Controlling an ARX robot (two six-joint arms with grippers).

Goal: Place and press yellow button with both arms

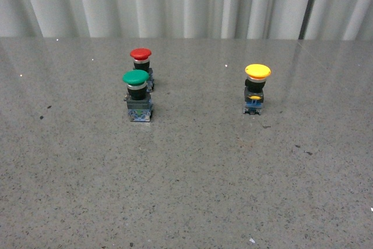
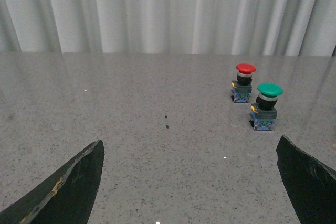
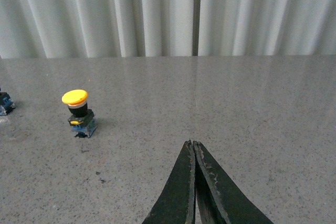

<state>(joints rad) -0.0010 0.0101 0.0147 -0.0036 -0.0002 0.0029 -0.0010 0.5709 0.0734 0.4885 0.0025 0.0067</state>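
Note:
The yellow button (image 1: 257,88) stands upright on the grey table at the right of the front view, with a yellow cap, black collar and blue-grey base. It also shows in the right wrist view (image 3: 79,112), well away from my right gripper (image 3: 192,143), which is shut and empty. My left gripper (image 2: 190,148) is open and empty, with only bare table between its fingers (image 2: 73,187). Neither arm shows in the front view.
A green-capped button (image 1: 137,95) and a red-capped button (image 1: 141,65) stand close together at the left, also seen in the left wrist view: green (image 2: 265,106), red (image 2: 244,82). A pale curtain (image 1: 186,1) runs behind the table's far edge.

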